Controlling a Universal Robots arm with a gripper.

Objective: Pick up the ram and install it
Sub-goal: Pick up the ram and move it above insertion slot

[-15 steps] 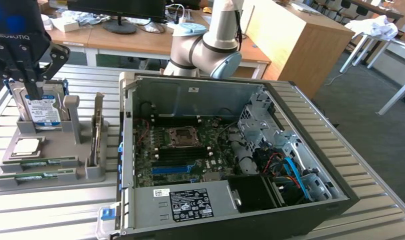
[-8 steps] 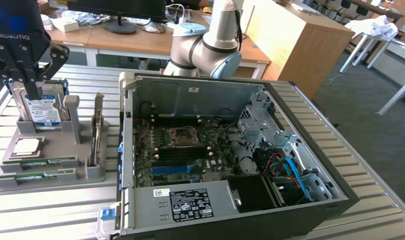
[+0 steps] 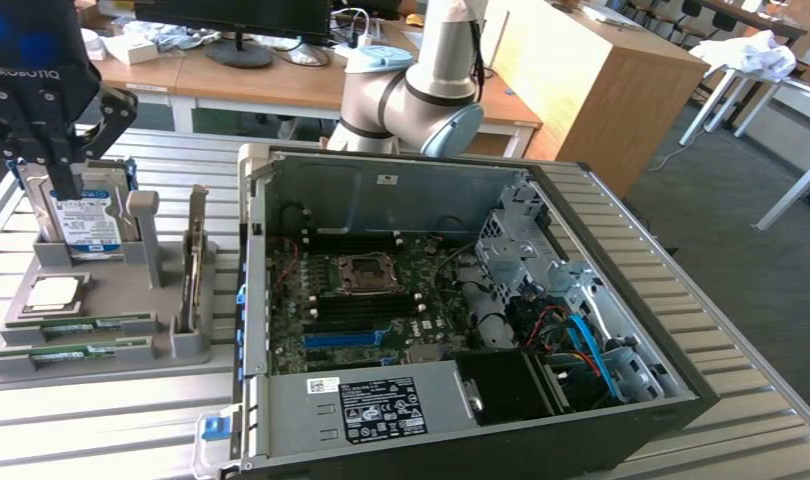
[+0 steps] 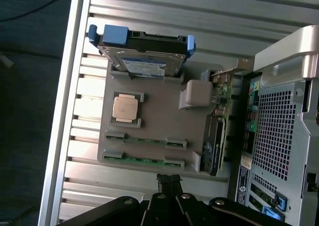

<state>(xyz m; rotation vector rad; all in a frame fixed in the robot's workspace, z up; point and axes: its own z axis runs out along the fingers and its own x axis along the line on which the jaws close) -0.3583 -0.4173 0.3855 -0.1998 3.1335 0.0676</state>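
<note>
Green ram sticks point(image 3: 74, 351) in a pale grey holder point(image 4: 164, 116), blue-and-white label on the hard drive point(image 3: 90, 226), silver processor point(image 3: 54, 293); black gripper point(image 3: 61, 190); ribbed silver table point(image 3: 112, 430); black computer case point(image 3: 672, 405), dark green motherboard point(image 3: 365, 310) with a blue slot point(image 3: 341, 339), blue cables point(image 3: 585, 335)

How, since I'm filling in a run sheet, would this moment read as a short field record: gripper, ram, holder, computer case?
gripper: shut, nothing between its fingers, hovering over the holder's edge near the ram
ram: two green sticks, both standing on edge in the holder's slots
holder: grey tray on the slatted table, also carrying a processor, a hard drive standing on edge and an upright card
computer case: side open, motherboard exposed, at the exterior view's right of the holder
</note>
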